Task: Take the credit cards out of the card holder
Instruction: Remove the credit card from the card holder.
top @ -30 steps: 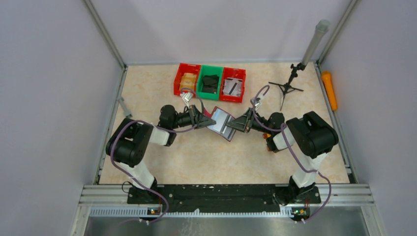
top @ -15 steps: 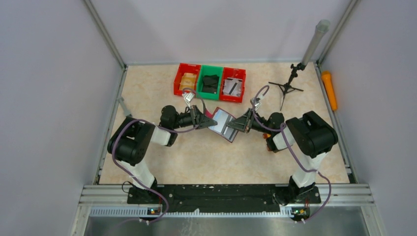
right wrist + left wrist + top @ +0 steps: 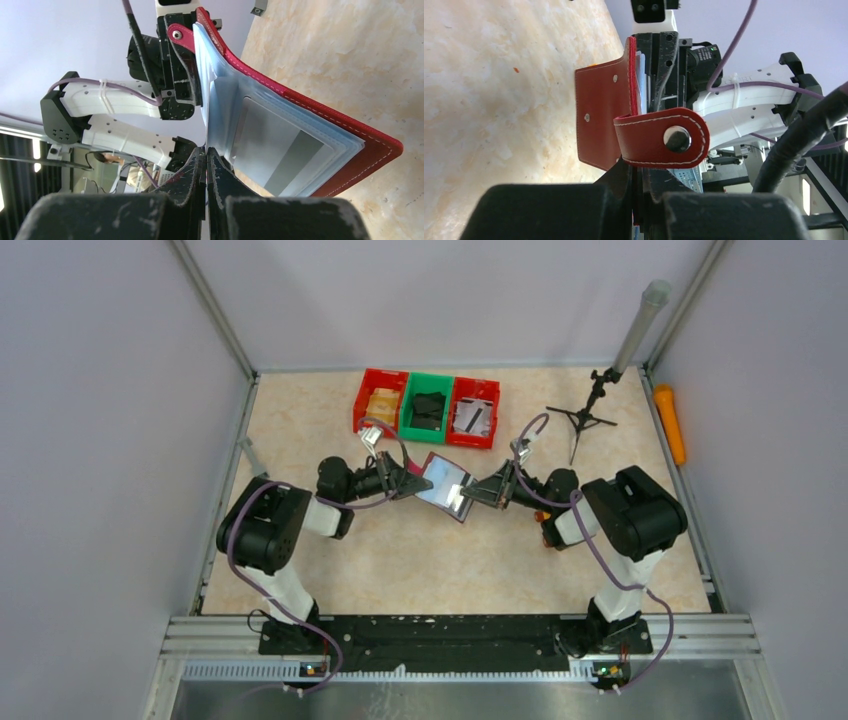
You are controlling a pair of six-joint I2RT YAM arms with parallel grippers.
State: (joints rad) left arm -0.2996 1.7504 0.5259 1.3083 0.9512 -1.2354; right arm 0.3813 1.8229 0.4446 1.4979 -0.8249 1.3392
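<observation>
Left fingers (image 3: 636,172): clenched on the lower edge of the dark red folding leather card holder (image 3: 601,115), pinning its cover so the other arm has something to pull against.
Right fingers (image 3: 206,155): pressed together at the near edge of the shiny silvery-blue plastic sleeves (image 3: 260,120). They seem to pinch a sleeve edge; whether a card is caught too, I cannot tell.
Card holder: it hangs open between the two sets of fingers, clear of the bench, with its sleeves turned toward the right fingers.
Closure strap (image 3: 664,142): a dark red tab with a metal snap, undone and curling just above the left fingers, which leaves the cover free to swing.
Grey card (image 3: 280,150): it sits inside a sleeve just beyond the right fingers, not yet drawn out.
Step in hand: likely spreading the holder to reach a card.
Beige stone-patterned bench (image 3: 400,560): below both sets of fingers.
Red and green plastic bins (image 3: 428,405): well beyond the fingers, probably the drop place.
</observation>
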